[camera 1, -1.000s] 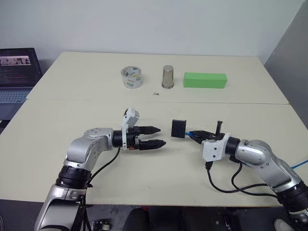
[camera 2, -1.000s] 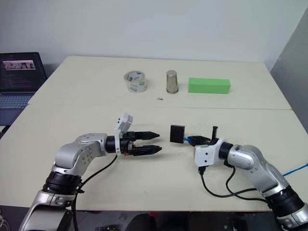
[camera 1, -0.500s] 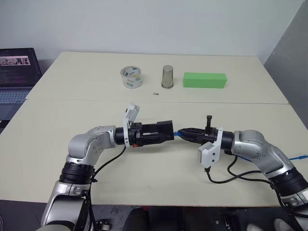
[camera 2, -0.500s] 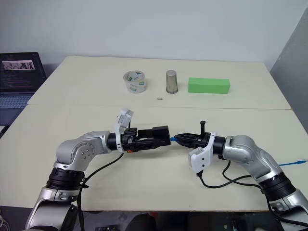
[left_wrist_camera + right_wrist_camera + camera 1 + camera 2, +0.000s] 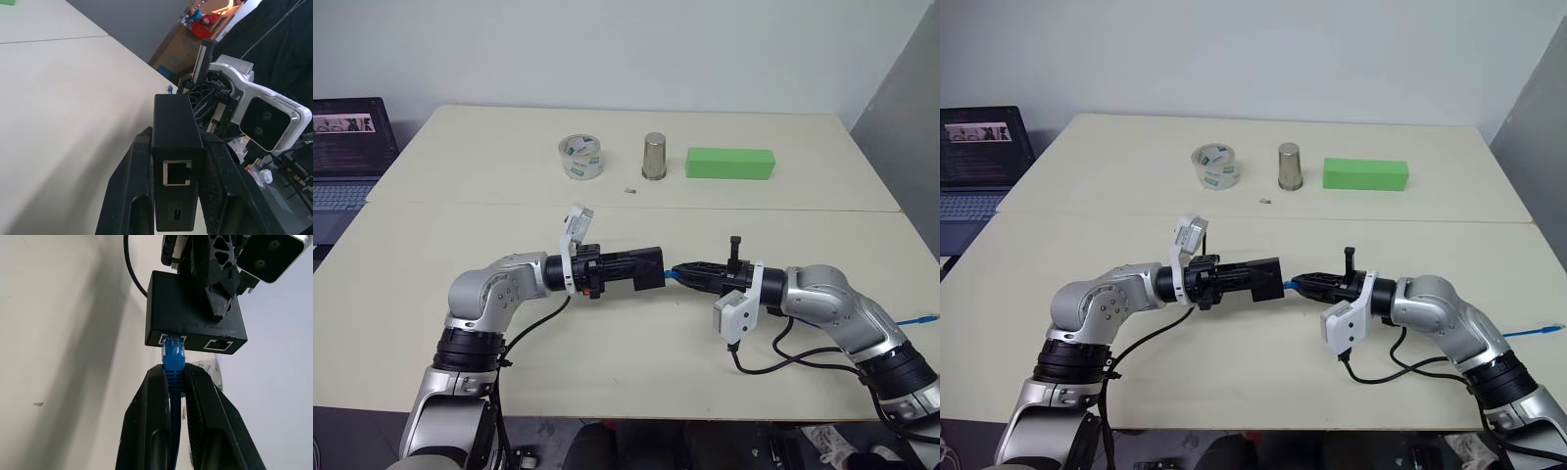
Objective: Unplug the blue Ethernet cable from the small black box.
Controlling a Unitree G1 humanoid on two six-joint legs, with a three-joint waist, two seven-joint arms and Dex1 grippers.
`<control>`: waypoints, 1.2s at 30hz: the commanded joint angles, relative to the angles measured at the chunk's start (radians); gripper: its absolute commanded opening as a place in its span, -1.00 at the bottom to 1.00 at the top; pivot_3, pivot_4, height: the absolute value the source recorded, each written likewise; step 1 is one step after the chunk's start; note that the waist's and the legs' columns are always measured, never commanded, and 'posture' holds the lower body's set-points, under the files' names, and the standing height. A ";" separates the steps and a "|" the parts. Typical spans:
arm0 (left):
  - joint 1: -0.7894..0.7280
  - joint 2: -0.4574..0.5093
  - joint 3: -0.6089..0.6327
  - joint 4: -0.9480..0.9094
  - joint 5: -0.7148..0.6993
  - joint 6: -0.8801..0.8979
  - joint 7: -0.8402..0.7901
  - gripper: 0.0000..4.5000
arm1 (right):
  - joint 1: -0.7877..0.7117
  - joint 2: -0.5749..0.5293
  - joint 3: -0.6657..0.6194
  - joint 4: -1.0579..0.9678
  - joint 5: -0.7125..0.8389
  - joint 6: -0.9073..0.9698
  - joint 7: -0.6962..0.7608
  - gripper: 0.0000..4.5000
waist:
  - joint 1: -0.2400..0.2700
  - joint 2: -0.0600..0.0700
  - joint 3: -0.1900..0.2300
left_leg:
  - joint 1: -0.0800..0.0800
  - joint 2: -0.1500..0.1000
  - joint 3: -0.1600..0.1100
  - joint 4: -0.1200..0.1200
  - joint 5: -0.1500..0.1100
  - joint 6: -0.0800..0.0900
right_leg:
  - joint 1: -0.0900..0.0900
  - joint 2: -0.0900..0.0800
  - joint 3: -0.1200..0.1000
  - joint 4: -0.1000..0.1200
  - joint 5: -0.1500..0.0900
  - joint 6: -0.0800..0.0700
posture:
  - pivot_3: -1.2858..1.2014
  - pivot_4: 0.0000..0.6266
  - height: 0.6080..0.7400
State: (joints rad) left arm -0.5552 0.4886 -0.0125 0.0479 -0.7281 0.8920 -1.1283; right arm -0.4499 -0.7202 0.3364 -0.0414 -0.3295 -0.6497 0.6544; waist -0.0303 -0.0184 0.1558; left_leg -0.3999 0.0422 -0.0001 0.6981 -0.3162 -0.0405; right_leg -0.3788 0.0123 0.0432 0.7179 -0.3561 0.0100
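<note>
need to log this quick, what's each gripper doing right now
left gripper: shut on the small black box
right gripper: shut on the blue Ethernet cable

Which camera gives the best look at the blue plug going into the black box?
The right wrist view: the blue plug sits in a port of the black box. The head views show a blue sliver; the left wrist view shows the box's other ports.

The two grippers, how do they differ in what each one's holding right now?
The left gripper clamps the small black box by its sides; the right gripper pinches the blue Ethernet cable behind its plug. The left points toward the right one, which faces back. Both are shut, above the table.
</note>
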 commanded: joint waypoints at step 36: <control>-0.068 0.085 -0.072 -0.098 0.015 -0.103 -0.216 -0.64 | 0.004 0.055 -0.350 -0.501 1.305 1.719 0.050 -0.13 | 0.001 0.000 0.000 | 0.000 -0.001 -0.002 0.000 0.000 0.000 | 0.001 0.000 -0.001 -0.001 0.000 0.000 | 0.03 -0.52 1.00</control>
State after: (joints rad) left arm -0.6027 0.5670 -0.0856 -0.0112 -0.7043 0.8017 -1.3296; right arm -0.4329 -0.6583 0.0105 -0.5259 0.9582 1.0754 0.7048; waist -0.0290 -0.0185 0.1558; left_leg -0.4004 0.0416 -0.0024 0.6979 -0.3165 -0.0401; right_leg -0.3778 0.0124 0.0420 0.7167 -0.3561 0.0100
